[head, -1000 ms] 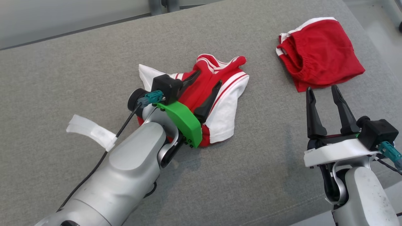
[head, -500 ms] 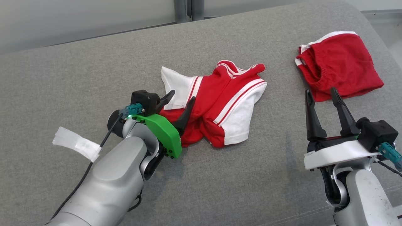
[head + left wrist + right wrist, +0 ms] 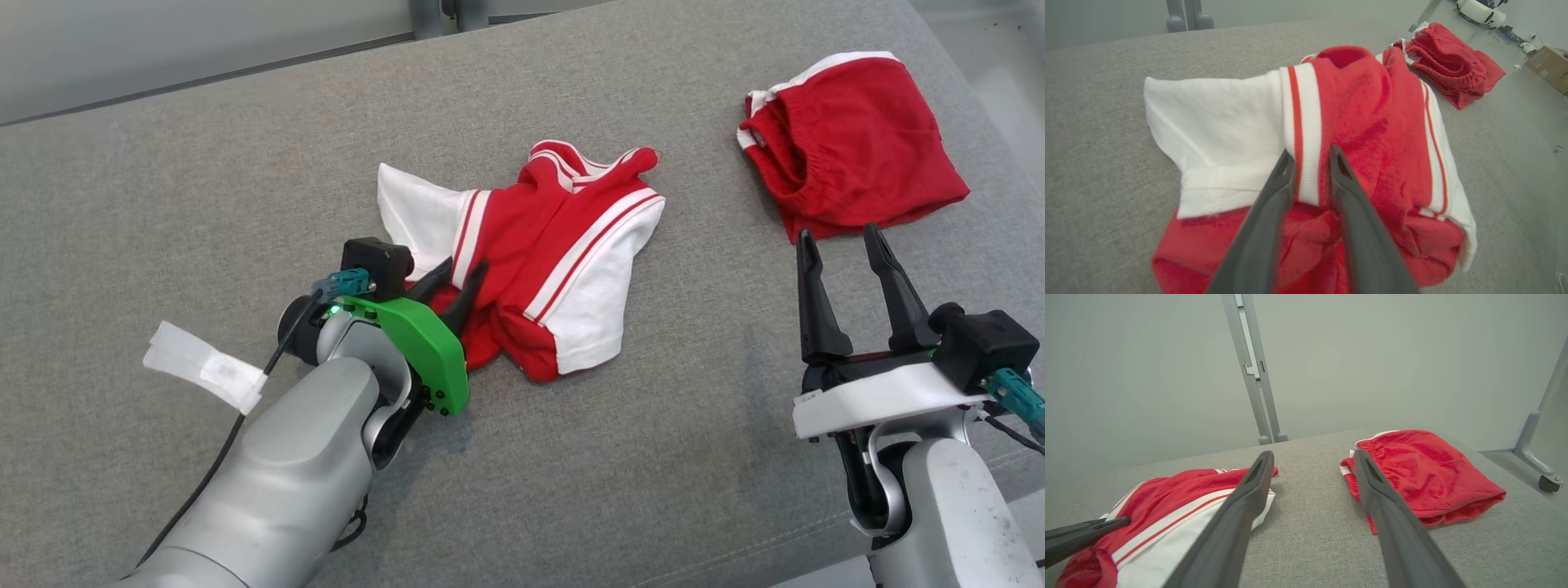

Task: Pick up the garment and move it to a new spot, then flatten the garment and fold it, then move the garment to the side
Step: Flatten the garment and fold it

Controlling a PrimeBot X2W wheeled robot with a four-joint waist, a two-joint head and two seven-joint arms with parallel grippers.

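Garment (image 3: pixel 555 253), where does it lie? — R.

Mid-worktop, a crumpled red-and-white heap. A second red garment (image 3: pixel 849 147) sits well apart, towards the far right corner. — M.

Left pincer (image 3: pixel 1311 152)? — R.

Narrow, low at the heap's near-left edge. Its fingers straddle the white striped band (image 3: pixel 1306 134), one on either side. Whether they actually bite the cloth I cannot tell, as the fold hides the contact. — M.

Advice for the pick-up? — R.

Get a firm nip on that band first, since a ribbed hem should hold better than loose jersey. Take all the layers or a single one, not half a fold. Lift straight up until the heap hangs free, then carry it. Dragging would probably bunch it on this weave. — M.

Right pincer (image 3: pixel 839 235)? — R.

Wide apart, empty, parked near the front right, just short of the second red garment. Best left out of the way until the flattening. — M.

Surface and room? — R.

Worktop (image 3: pixel 204 204) is covered in grey woven fabric and rounded at the far right corner. Pale wall behind, grey metal posts (image 3: pixel 1253 375), and a castor (image 3: pixel 1549 482) on a frame. A cardboard box (image 3: pixel 1549 67) sits on the floor beyond. — M.
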